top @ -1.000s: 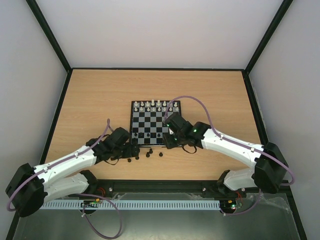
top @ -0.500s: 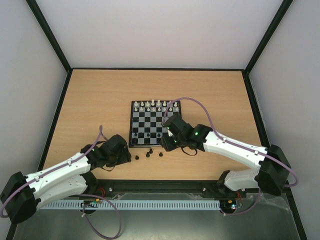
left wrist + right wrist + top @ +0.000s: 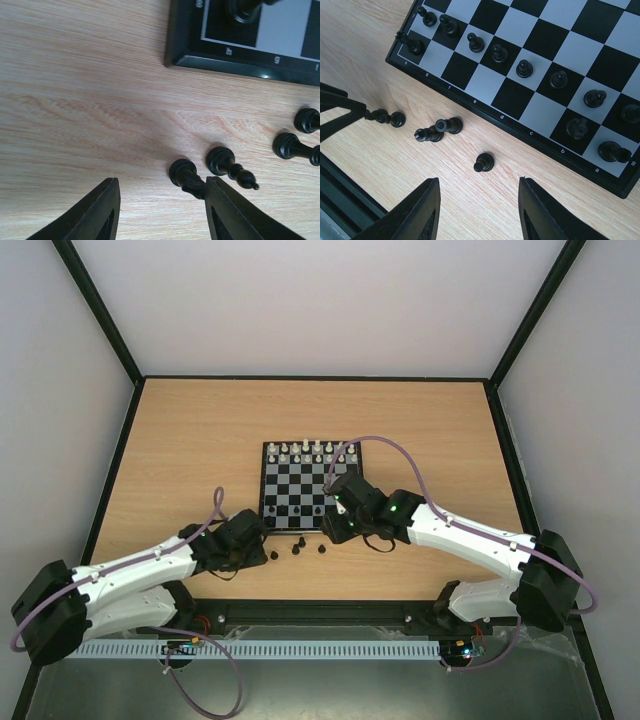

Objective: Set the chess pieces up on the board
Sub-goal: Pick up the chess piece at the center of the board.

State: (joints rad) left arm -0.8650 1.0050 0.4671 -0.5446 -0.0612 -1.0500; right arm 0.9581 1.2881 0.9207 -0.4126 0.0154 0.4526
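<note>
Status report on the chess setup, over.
Left gripper open around a standing black piece off the board. Right gripper open, empty. Second standing piece close beside it.

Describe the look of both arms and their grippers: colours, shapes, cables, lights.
Both the left arm and the right arm have white rounded shells between bulky black joints, with a thin purple cable looping alongside. A small green light glows near the right wrist. The left gripper and the right gripper each end in two flat black wedge-shaped fingers.
</note>
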